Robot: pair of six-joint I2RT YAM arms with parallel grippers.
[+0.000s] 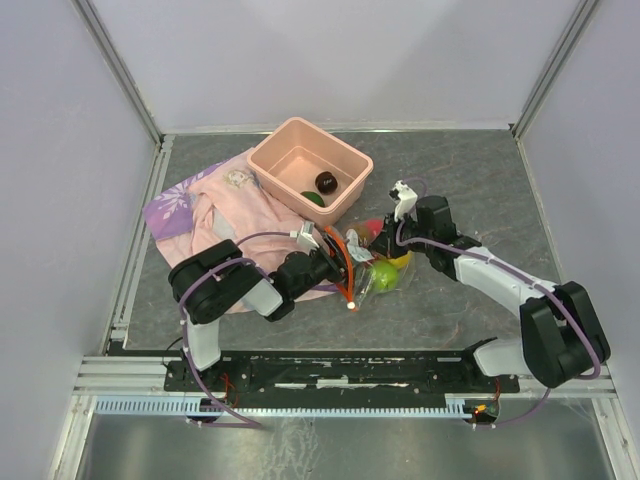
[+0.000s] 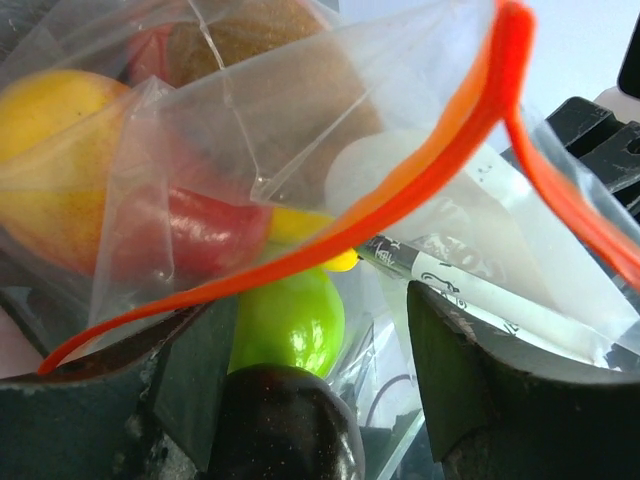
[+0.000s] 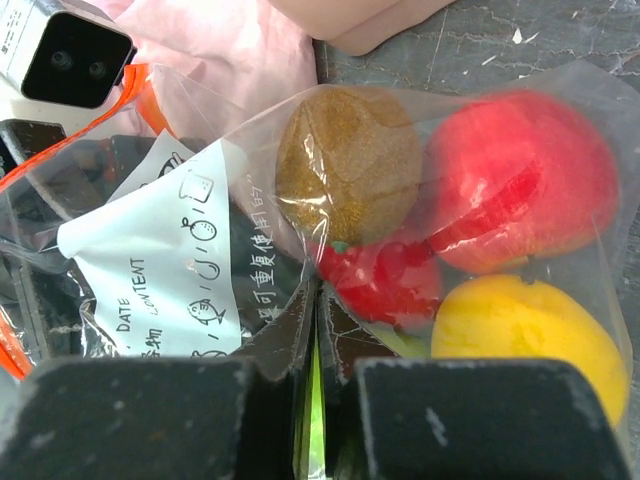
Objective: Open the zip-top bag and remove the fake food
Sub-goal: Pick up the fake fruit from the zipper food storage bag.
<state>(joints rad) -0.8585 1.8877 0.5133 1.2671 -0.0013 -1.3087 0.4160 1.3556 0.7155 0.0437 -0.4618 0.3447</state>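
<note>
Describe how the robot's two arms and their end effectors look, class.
The left arm and right arm share chunky black joints, white links and purple cables looping alongside. The left end effector and right end effector have matte black fingers.

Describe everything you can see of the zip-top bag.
The crinkly clear plastic zip-top bag lies on the grey table between the two hands. Its orange-red zip strip gapes apart, and the left hand stands open at the mouth. A white printed label is on one side. Glossy fake fruits, brown, red, yellow and green, show inside. The right hand pinches the plastic.
</note>
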